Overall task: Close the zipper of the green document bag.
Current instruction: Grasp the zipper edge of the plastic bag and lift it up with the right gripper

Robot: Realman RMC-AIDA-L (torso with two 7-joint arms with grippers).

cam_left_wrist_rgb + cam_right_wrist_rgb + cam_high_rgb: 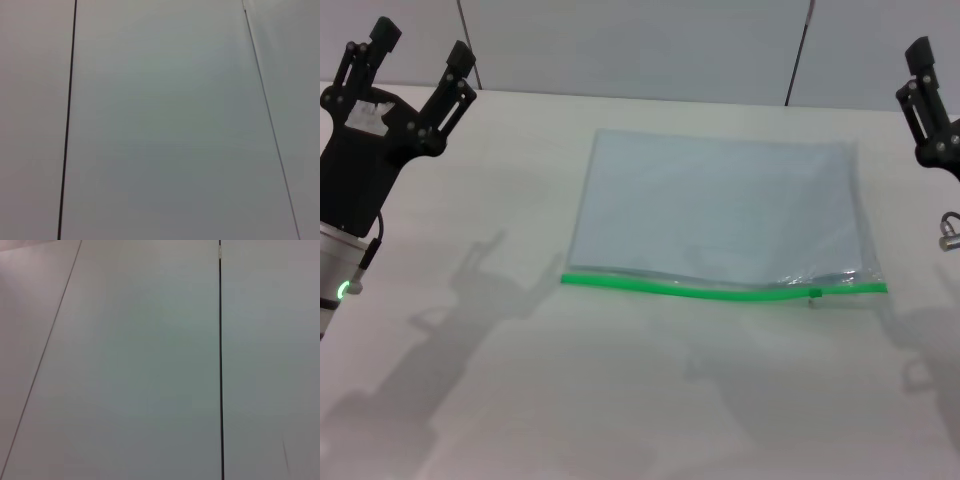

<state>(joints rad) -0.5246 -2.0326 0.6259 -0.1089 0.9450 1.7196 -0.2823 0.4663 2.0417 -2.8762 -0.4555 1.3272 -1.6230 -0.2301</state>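
We are holding our left hand [417, 62] raised above the far left corner of the table [520, 400], its two black fingers [455, 75] spread wide apart and gripping nothing. It is hanging well apart from the bag [720, 205], which is lying flat near the middle of the table.

We are keeping our right hand [930, 100] up at the right edge of the head view, beyond the bag's far right corner and not touching it. Only part of it is showing, so we cannot tell how it is set, and nothing is visibly caught in it.

The bag is resting with its green zipper [720, 289] running along the long edge nearest to us, from the left corner across to the right one. The strip is bowing slightly toward its right half, where the plastic is wrinkling and catching the light. A tiny slider [814, 293] is sitting on the zipper toward its right end, short of the corner. We cannot tell how much of the zipper is sealed.

Shadows of both arms are falling across the pale table in front of the bag.

Both wrist views are facing only a plain pale wall [165, 125] crossed by thin dark seams.
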